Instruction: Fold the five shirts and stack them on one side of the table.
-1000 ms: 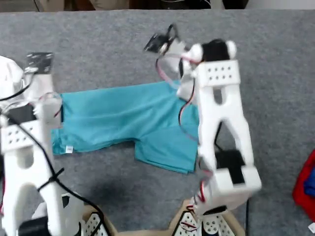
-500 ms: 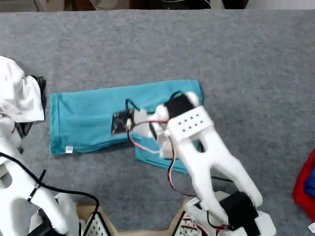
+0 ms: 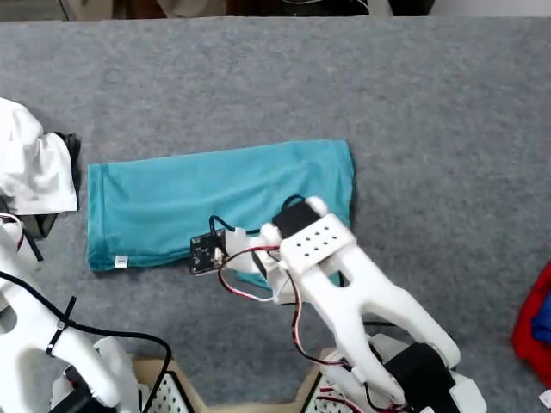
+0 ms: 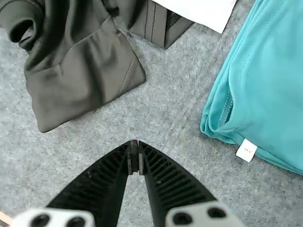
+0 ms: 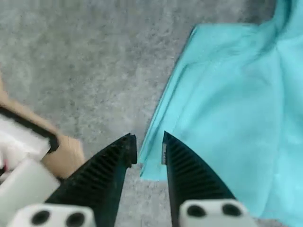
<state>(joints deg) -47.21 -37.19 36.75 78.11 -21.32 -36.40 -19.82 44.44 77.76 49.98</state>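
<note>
Right gripper (image 5: 149, 150) drops to teal shirt (image 3: 215, 194) hem toward the table's near edge, jaws slightly parted; left gripper (image 4: 134, 163) clenched, empty; tag (image 4: 246, 151) unreadable.

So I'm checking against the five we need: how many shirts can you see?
4: teal shirt mid-table, white shirt at the left edge, dark shirt partly under it, red shirt at the right edge. A blue patch on the red one may be a fifth.
</note>
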